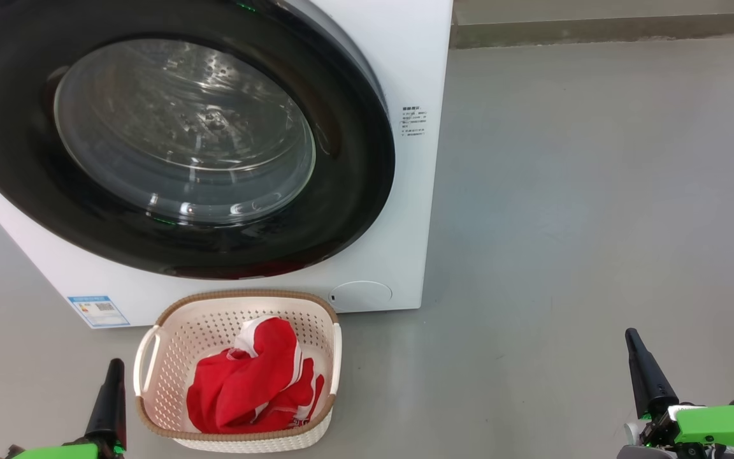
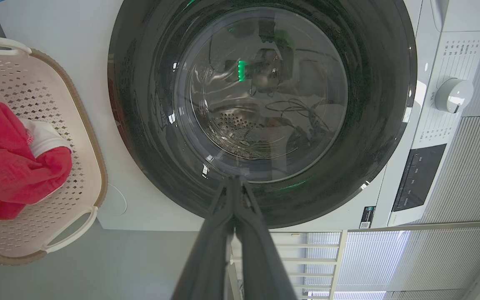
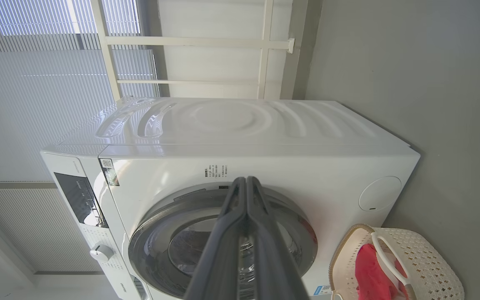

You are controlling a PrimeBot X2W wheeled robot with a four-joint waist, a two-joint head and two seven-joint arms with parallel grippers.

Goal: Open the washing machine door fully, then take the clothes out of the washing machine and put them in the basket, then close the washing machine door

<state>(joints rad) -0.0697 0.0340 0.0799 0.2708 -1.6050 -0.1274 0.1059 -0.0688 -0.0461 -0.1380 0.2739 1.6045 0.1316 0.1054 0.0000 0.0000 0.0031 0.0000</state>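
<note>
The white washing machine [image 1: 405, 76] stands ahead with its round black-rimmed door [image 1: 176, 140] shut flat against its front; through the glass bowl I see the steel drum. The red clothes [image 1: 252, 382] lie bunched in the cream basket [image 1: 157, 395] on the floor just before the machine. My left gripper [image 1: 111, 398] is low at the lower left, beside the basket's left handle, fingers pressed together and holding nothing. My right gripper [image 1: 644, 373] is low at the lower right, well clear of the basket, also shut and empty. The left wrist view looks at the door [image 2: 261, 108] and the basket [image 2: 86, 183].
Grey floor [image 1: 596, 223] stretches to the right of the machine up to a low wall base at the back. A round service flap [image 1: 360, 295] sits at the machine's lower right corner. Control panel and dial [image 2: 452, 95] are on the machine's top strip.
</note>
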